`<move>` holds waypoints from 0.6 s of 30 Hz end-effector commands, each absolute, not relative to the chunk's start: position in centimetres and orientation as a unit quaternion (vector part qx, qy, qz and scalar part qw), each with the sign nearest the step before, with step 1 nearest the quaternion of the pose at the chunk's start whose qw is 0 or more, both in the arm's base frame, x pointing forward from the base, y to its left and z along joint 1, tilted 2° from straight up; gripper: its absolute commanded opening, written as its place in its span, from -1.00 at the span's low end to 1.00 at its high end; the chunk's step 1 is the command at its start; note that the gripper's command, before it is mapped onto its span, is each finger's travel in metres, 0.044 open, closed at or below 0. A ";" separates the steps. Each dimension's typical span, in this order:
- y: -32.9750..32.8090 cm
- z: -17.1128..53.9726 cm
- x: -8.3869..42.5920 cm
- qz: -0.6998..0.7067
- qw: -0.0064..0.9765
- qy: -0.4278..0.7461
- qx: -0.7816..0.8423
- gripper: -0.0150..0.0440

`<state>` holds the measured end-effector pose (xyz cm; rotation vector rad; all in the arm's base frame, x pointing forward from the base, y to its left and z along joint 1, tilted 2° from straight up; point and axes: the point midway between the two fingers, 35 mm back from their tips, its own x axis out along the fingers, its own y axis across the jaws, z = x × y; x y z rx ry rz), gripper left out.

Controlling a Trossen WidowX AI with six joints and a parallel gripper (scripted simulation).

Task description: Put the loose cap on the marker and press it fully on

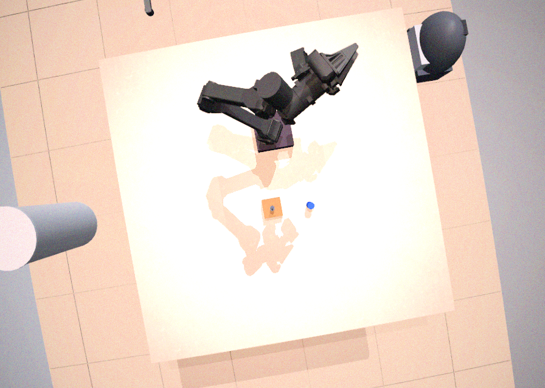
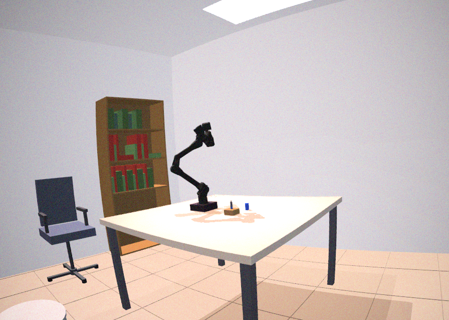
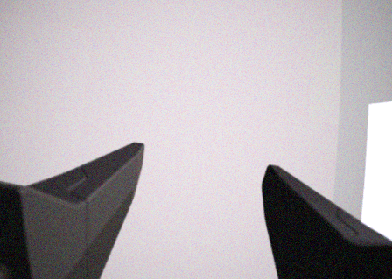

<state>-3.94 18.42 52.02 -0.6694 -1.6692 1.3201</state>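
Note:
The holder block (image 1: 266, 213) (image 2: 231, 212) is a small orange-brown square on the table in front of the arm's base. The marker (image 1: 272, 208) (image 2: 231, 204) stands upright in it, with a blue body and a darker tip, uncapped. The blue cap (image 1: 310, 205) (image 2: 246, 206) stands loose on the table, to the right of the block in the top and exterior views. My gripper (image 3: 205, 164) is open and empty, its fingers partly apart. It is raised high above the table, well away from block and cap, and points away from them. The wrist view shows only a wall between and behind the fingers, and the ceiling with its bright light panel at the right.
The arm's dark base (image 1: 286, 141) (image 2: 203, 206) sits on the table (image 1: 176, 322) (image 2: 174, 233) behind the block. A bookcase (image 2: 102, 164) and an office chair (image 2: 56, 200) stand beyond the table. A grey cylinder (image 1: 61, 230) stands left of it in the top view.

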 end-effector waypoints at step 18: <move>28.8 32.9 22.3 0.587 0.770 0.095 -0.232 0.32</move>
